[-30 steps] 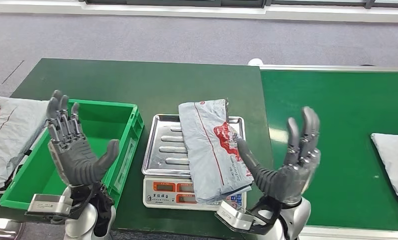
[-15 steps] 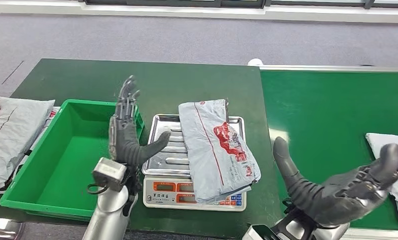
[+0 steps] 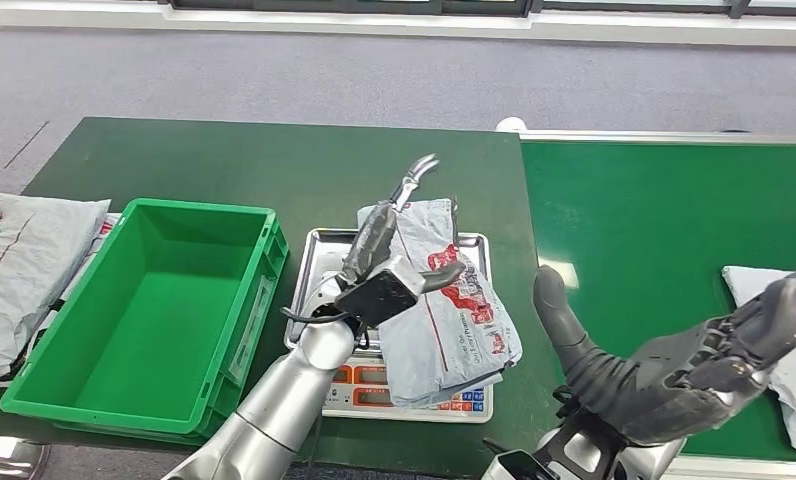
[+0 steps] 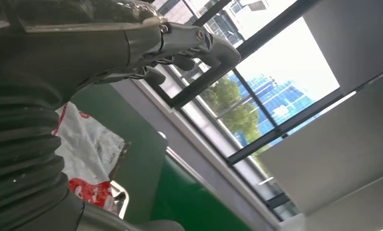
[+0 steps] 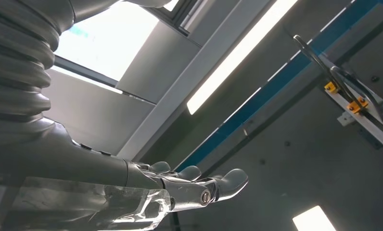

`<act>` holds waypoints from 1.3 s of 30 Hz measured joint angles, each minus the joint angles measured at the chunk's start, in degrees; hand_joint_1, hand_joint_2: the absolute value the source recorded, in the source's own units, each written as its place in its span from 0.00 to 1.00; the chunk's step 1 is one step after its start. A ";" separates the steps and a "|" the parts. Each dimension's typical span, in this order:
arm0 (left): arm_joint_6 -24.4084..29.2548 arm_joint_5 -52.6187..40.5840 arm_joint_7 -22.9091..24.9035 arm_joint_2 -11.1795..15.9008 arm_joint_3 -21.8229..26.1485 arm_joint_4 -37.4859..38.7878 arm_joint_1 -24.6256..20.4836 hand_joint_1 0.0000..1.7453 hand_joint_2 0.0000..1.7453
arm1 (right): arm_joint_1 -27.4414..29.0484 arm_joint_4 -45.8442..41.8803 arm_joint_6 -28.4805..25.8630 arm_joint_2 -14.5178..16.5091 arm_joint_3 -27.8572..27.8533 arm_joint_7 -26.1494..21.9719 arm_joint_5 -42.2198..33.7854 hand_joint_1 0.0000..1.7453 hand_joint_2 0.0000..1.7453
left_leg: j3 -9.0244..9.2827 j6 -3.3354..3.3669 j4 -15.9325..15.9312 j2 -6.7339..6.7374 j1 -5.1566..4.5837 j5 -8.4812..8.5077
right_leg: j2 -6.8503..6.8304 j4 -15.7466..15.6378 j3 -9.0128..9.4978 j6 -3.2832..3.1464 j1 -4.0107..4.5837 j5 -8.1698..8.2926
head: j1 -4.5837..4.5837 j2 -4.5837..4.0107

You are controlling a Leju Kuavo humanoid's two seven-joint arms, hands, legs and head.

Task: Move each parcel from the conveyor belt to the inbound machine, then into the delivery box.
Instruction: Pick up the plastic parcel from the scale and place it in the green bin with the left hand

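On dark green table (image 3: 224, 160), scale (image 3: 324, 300) beside conveyor belt (image 3: 664, 220).

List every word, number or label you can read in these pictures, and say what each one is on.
Nothing can be read for certain.
Parcel on the scale: red printed graphics and lettering, too blurred to read.
Scale front panel: orange display windows and small key labels, too small to read.
Parcel left of the green box: dark red marks, not readable.
Parcel on the conveyor belt: no print shows.
Green box: no lettering shows.
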 joint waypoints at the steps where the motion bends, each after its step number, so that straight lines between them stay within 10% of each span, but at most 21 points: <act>1: 0.75 -0.57 0.41 -0.31 -0.33 2.33 -0.78 0.00 1.00 | -0.07 0.19 0.00 0.01 0.01 0.00 -0.17 0.00 1.00 | 0.00 0.00 0.00 0.00 0.00 0.00 | 0.00 0.00 0.00 0.00 0.00 0.00 | 0.01 0.00; 37: 7.54 -11.73 15.30 -0.71 -10.73 33.99 -9.86 0.00 1.00 | -0.76 3.91 0.00 0.17 -0.02 0.00 -1.25 0.00 1.00 | -0.03 0.01 0.00 -0.04 0.00 0.01 | -0.06 0.01 0.03 0.00 0.00 -0.01 | 0.00 0.00; 39: 6.68 -12.31 15.79 -0.71 -11.05 34.64 -9.97 0.50 1.00 | -0.83 4.19 0.00 0.17 -0.02 0.00 -1.24 0.00 1.00 | -0.01 0.02 0.00 -0.05 0.00 0.01 | -0.07 0.01 0.05 0.00 0.00 -0.01 | 0.01 0.00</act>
